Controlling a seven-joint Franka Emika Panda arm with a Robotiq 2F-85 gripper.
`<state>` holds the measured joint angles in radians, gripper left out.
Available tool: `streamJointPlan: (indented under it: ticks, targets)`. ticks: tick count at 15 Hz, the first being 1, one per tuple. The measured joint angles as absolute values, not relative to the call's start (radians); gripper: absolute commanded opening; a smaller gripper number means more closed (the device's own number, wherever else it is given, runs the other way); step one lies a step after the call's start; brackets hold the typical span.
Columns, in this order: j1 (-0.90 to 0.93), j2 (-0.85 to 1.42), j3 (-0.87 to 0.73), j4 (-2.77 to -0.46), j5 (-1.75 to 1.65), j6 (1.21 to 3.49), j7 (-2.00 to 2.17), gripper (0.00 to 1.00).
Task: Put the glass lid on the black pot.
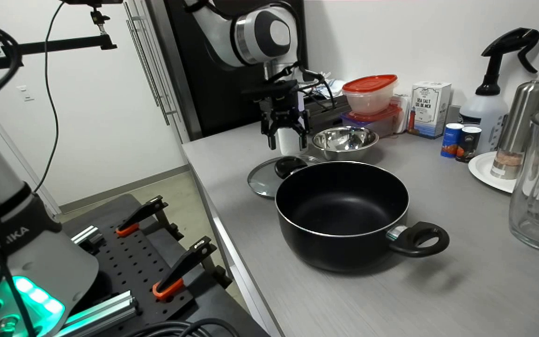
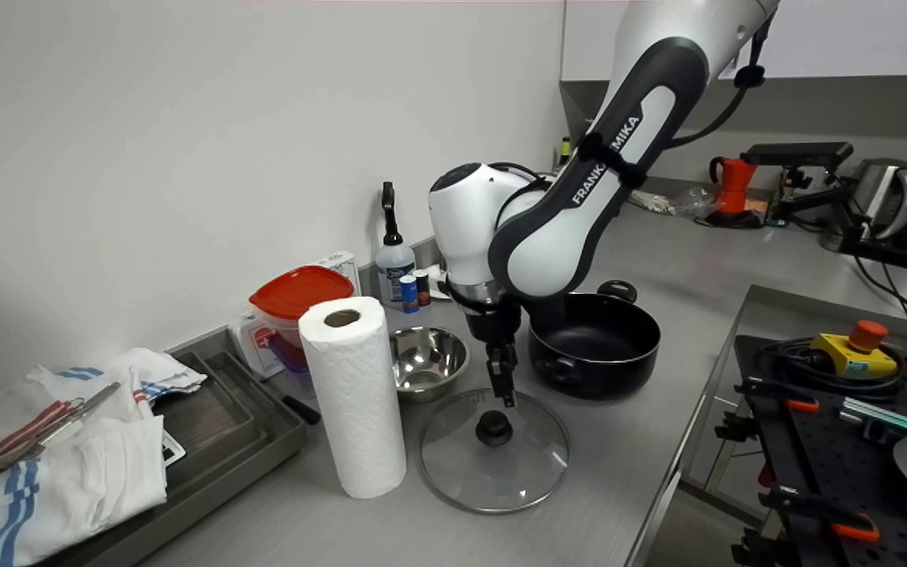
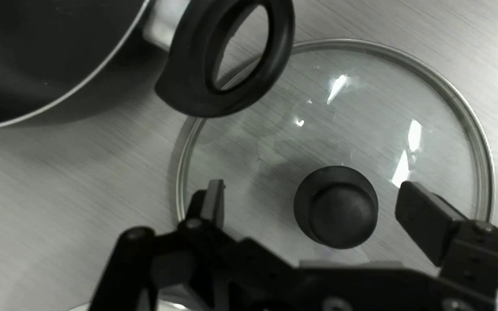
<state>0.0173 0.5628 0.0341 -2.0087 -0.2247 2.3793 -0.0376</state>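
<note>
The glass lid (image 1: 264, 179) lies flat on the counter beside the black pot, knob up. It also shows in an exterior view (image 2: 493, 476) and in the wrist view (image 3: 374, 108). Its dark knob (image 3: 339, 211) stands at the centre. The black pot (image 1: 339, 248) stands upright and uncovered, also seen in an exterior view (image 2: 603, 358) and the wrist view (image 3: 37, 56). One pot handle (image 3: 227, 101) overhangs the lid's edge. My gripper (image 1: 288, 140) is open and empty above the lid. In the wrist view the knob appears between the fingers (image 3: 311, 190), nearer the right one, with gaps on both sides.
A steel bowl (image 2: 426, 358) and a paper towel roll (image 2: 359, 402) stand close to the lid. Lidded plastic containers (image 1: 372, 93), a salt box (image 1: 428, 110) and a spray bottle (image 1: 489, 107) line the wall. A glass jug (image 1: 538, 206) stands beyond the pot. A tray (image 2: 280, 425) holds cloths.
</note>
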Motion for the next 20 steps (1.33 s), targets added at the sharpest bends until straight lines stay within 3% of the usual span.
streamJointPlan:
  ticks: [16,17,18,20]
  targets:
    - [0.03,0.707,0.051,-1.935,-0.221,2.456,-0.122,1.0]
    - [0.03,0.707,0.052,-1.935,-0.221,2.461,-0.129,0.75]
    - [0.03,0.707,0.053,-1.935,-0.221,2.464,-0.135,0.73]
    - [0.03,0.707,0.053,-1.935,-0.221,2.469,-0.148,0.59]
